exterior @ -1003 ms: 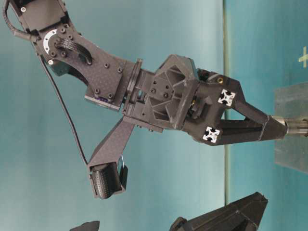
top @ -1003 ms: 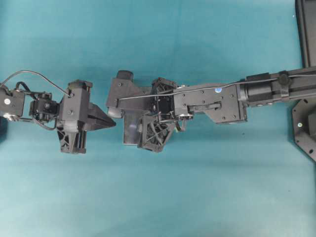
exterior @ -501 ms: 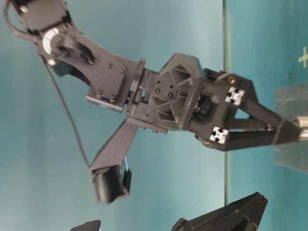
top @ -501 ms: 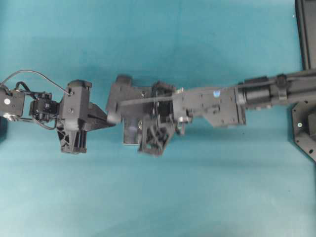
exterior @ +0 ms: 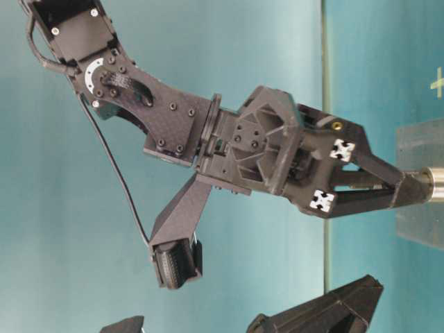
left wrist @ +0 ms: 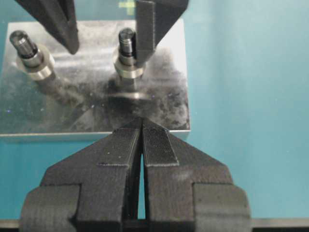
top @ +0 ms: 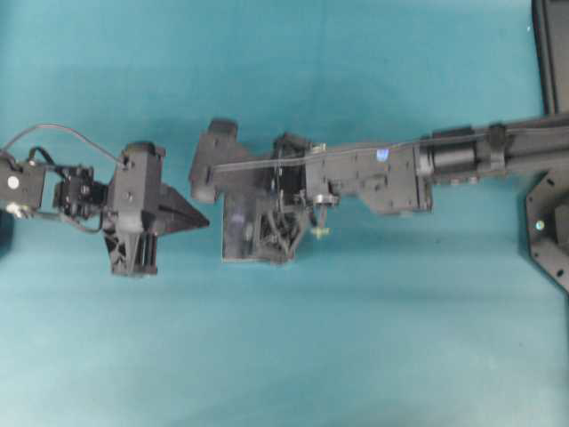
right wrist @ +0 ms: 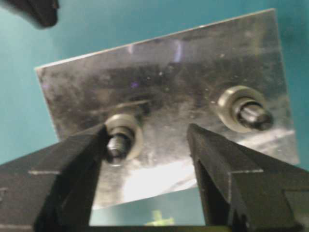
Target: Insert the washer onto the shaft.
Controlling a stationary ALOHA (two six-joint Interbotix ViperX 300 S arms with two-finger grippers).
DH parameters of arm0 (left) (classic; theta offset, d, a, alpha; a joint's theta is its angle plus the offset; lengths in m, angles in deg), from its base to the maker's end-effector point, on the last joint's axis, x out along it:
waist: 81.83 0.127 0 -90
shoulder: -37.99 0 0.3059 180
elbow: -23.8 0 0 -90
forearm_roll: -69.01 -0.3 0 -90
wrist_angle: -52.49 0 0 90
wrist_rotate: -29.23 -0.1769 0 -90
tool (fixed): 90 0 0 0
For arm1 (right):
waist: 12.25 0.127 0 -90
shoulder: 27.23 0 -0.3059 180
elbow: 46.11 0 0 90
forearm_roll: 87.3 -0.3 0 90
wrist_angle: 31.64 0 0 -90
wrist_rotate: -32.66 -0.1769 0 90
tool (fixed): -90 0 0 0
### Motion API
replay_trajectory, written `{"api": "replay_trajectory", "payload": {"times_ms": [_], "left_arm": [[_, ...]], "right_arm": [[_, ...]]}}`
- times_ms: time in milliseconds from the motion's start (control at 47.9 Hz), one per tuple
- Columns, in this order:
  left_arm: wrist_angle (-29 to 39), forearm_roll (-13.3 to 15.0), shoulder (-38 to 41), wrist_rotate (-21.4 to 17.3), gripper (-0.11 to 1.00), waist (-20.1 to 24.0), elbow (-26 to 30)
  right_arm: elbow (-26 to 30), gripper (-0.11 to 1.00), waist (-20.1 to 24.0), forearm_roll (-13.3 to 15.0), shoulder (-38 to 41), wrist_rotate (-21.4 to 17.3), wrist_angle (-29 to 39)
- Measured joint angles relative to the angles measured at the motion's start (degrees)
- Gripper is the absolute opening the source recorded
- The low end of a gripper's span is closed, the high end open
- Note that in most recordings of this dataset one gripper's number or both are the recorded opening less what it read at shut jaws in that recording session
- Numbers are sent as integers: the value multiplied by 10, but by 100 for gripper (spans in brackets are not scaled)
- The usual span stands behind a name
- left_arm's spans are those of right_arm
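Right end effector (right wrist: pixel 147 145): your right end effector stood over the plate (right wrist: pixel 159 63) with its jaws apart and the shaft between the pads, not gripped. One finger (right wrist: pixel 72 164) was just beside the shaft, the other finger was well clear of it.
Left end effector (left wrist: pixel 141 145): your left end effector was closed with nothing in it, the two pads pressed together. It was at the near edge of the plate, above the tabletop (left wrist: pixel 241 96). It did not touch the plate.
Washer (right wrist: pixel 124 130): the washer sat on the shaft, low around it, near the plate surface. You could see it in the right wrist view as a bright ring.
Shaft (right wrist: pixel 118 142): the shaft stood upright on the plate, its threaded tip was above the washer.
Second shaft (right wrist: pixel 253 115): a second shaft stood on the same plate, well apart from the first one, and also had a ring at its foot.
Plate: the metal plate lay flat on the teal tabletop between your two arms.
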Motion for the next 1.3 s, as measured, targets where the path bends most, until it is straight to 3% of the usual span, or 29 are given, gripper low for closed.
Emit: {"api": "replay_trajectory", "payload": {"times_ms": [188,501,669,878,1295], "left_arm": [[-1,1,-4,0,0,2,4],[0,0,-5,0,0,4,4],[-1,0,-11,0,0,4,4],[-2,0,-23,0,0,4,-4],[-2,0,-47,0,0,4,-15]], "right_arm": [[0,67,32,-10,1,0,-9],[0,66,26,0,-2,0,-9],[-14,66,16,6,-43,1,-11],[-66,66,15,7,-109,0,-40],[-223,66,14,7,-237,-4,-227]]}}
